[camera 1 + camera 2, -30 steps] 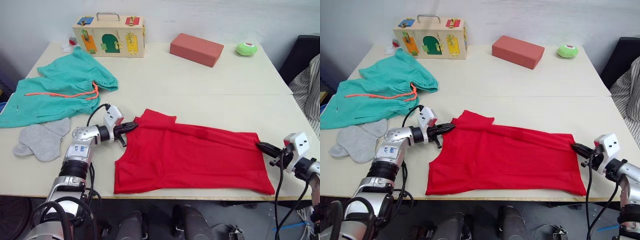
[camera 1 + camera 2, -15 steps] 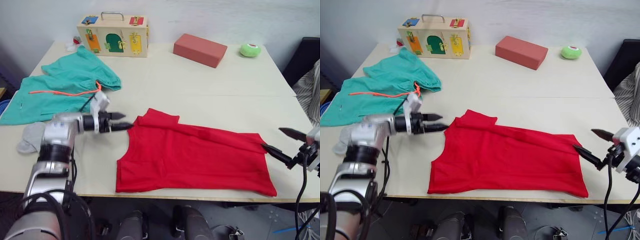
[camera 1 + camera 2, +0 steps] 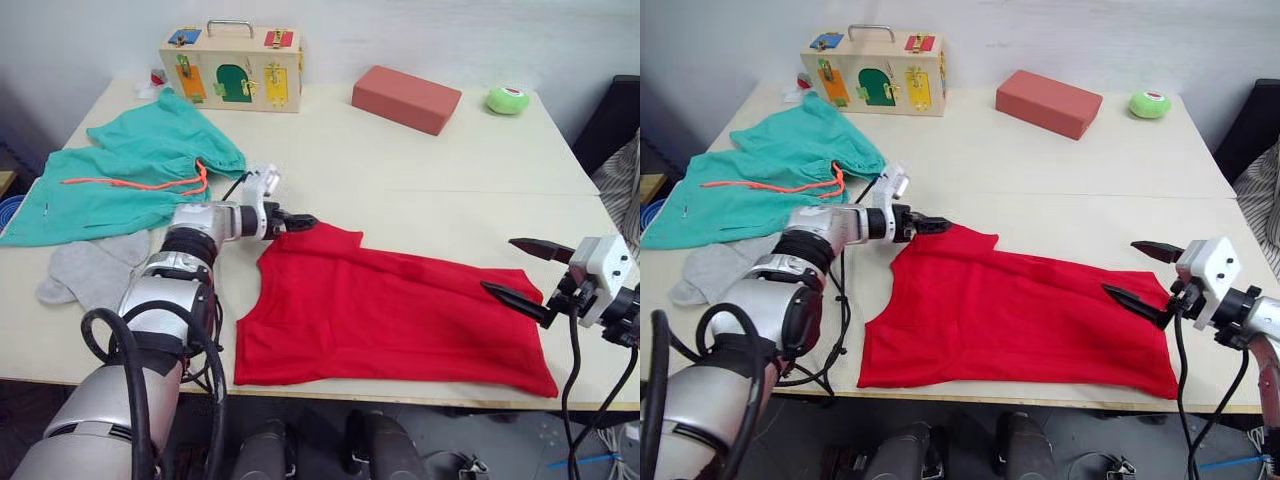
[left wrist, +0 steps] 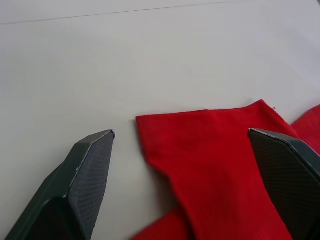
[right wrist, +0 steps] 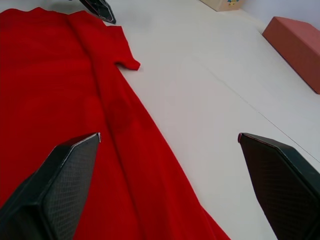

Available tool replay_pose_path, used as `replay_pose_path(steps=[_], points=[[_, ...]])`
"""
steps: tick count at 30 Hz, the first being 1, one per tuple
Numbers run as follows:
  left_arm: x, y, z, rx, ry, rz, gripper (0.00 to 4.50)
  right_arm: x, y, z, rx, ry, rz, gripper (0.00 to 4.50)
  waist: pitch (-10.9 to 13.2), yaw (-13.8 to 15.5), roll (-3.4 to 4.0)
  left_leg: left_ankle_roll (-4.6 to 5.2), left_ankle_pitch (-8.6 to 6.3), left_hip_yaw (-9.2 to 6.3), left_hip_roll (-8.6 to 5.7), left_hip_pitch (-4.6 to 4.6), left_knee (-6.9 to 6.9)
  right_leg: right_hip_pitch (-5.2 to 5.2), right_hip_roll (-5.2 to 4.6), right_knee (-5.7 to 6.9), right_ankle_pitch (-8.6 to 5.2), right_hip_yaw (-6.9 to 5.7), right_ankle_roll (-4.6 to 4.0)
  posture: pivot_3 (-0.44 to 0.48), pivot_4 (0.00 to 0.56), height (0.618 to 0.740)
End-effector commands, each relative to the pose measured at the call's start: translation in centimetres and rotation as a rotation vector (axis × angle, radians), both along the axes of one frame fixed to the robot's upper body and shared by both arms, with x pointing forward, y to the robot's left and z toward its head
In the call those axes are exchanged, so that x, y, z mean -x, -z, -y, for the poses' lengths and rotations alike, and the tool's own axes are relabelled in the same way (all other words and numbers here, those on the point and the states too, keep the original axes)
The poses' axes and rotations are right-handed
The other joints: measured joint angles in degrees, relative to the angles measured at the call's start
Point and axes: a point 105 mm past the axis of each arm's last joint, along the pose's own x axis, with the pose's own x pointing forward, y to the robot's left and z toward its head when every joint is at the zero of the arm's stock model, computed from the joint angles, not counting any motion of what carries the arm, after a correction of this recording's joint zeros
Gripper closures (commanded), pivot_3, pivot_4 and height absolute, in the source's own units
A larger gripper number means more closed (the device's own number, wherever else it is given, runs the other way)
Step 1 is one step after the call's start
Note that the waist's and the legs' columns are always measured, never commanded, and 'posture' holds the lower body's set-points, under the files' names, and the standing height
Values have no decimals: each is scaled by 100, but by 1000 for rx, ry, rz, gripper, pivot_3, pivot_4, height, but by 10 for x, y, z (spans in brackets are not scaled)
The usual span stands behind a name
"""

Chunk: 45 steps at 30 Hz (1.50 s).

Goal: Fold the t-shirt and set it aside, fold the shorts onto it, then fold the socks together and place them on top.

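Two grippers hover spread and empty: the left gripper (image 3: 300,221) at the upper sleeve corner of the bright red cloth t-shirt (image 3: 390,315), the right gripper (image 3: 527,272) over its hem. It lies flat on the pale counter (image 3: 420,170). Teal-green cloth shorts (image 3: 125,175) and light grey socks (image 3: 85,270) lie beyond the left gripper.
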Motion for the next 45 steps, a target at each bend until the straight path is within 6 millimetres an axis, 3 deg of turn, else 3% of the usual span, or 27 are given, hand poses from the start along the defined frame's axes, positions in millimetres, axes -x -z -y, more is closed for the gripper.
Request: replay_pose_path(steps=[1, 3, 17, 24, 33, 40, 45], points=[[1, 5, 5, -78, 42, 23, 26, 7, -9, -3, -10, 1, 39, 0, 0, 3, 0, 0, 0, 1, 0, 0, 1, 0, 0, 0, 0, 0, 0, 0, 150, 740], [3, 9, 9, -96, 63, 19, 26, 10, -8, -4, -14, 6, 35, 0, 0, 9, 0, 0, 0, 1, -1, 1, 2, 0, -5, -1, 0, 1, 0, 0, 150, 740], [3, 8, 17, -97, 124, 109, 4487, 15, -6, -10, -30, 12, 38, 0, 1, 10, -2, 2, -1, 0, 0, -1, 4, -2, -8, -1, 0, -1, 0, 0, 150, 740], [6, -4, 10, -75, 217, 232, 4487, 16, -3, -7, -23, 12, 16, 0, 1, -10, -3, 2, -1, 0, 2, -1, 3, -4, -6, 0, 0, -1, 0, 0, 150, 740], [34, -20, -8, 32, 476, 422, 4487, 24, 5, -4, -34, 38, -9, 0, 1, -8, -3, 2, -1, 1, 1, -3, 5, -4, -5, 0, 0, -2, 0, 0, 150, 740], [56, -19, -17, 35, 610, 623, 4487, 30, 11, 2, -47, 78, -29, 0, 1, -8, -2, 2, -1, 1, 1, -2, 7, -4, -7, 1, 0, -1, -1, 0, 150, 740], [70, -6, -24, -64, 711, 690, 4487, 35, 20, 7, -54, 105, -58, 0, 1, -4, -2, 5, -3, 0, 1, -2, 8, -3, -8, 0, 0, -2, -1, 0, 150, 740]])
